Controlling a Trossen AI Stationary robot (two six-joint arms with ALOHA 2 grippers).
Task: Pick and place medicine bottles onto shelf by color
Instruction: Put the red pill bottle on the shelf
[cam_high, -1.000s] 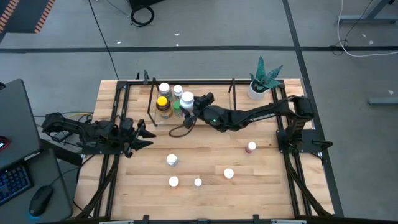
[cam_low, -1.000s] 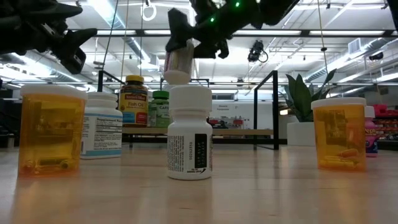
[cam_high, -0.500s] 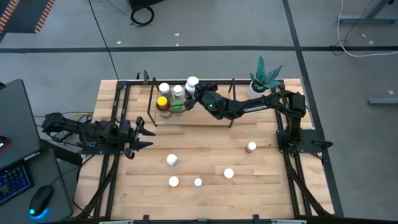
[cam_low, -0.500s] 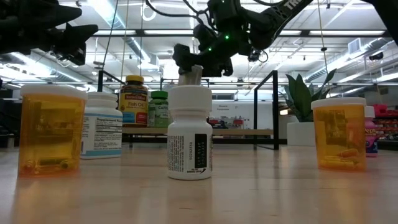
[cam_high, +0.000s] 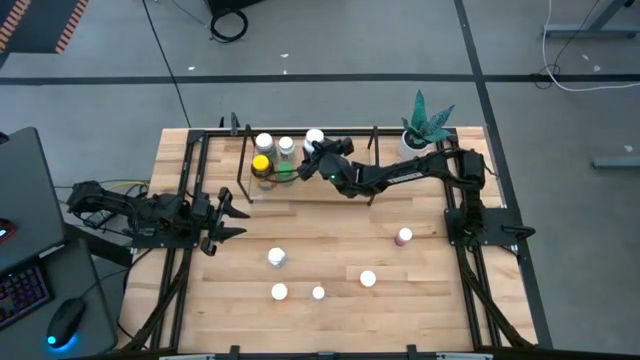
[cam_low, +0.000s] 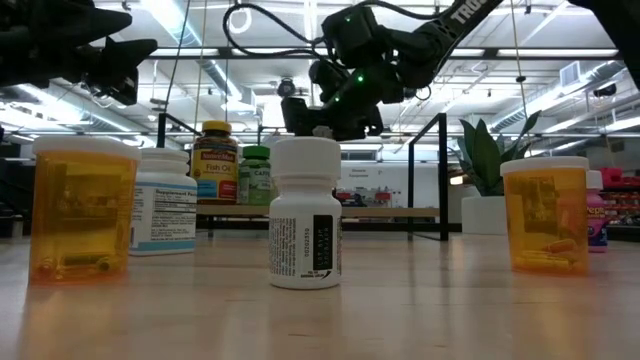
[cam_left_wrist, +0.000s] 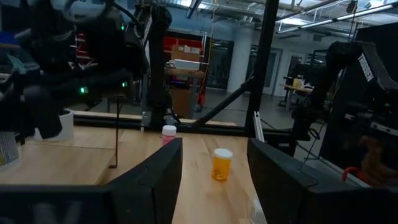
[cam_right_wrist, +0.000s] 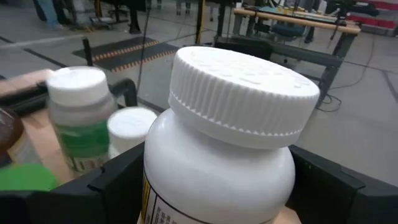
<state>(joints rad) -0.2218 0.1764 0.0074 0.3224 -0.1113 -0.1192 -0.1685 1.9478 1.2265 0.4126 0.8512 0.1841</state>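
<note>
My right gripper (cam_high: 322, 150) is over the shelf (cam_high: 290, 192) at the table's far side, shut on a white medicine bottle with a ribbed white cap (cam_right_wrist: 242, 93). Beside it on the shelf stand a yellow-capped bottle (cam_high: 261, 163), a green bottle (cam_high: 285, 172) and two white-capped ones (cam_high: 264, 142). In the low view the gripper (cam_low: 335, 110) shows above a near white bottle (cam_low: 305, 212), which hides the held one. My left gripper (cam_high: 236, 215) is open and empty at the table's left, well short of the shelf. My right gripper pinches the white bottle's round body just below the cap (cam_right_wrist: 158, 180) between its two fingers (cam_right_wrist: 118, 183), one on each side. The fingers come from the table's right, about level. The bottle is upright; whether its base stands on the shelf is hidden.
Five bottles stand loose on the near half of the table: white-capped ones (cam_high: 277, 257), (cam_high: 279, 292), (cam_high: 318, 293), (cam_high: 368, 279) and a pink-capped one (cam_high: 404, 236). A white pot with a green plant (cam_high: 414, 140) stands at the far right. The shelf's black rods (cam_high: 243, 165) rise around its bottles.
My right gripper has carried the white bottle from the shelf's near side toward the table's far edge, over the shelf, and has come down somewhat. The bottle, tilted a second ago, now stands upright in the hold. The gripper has stayed shut on it.
</note>
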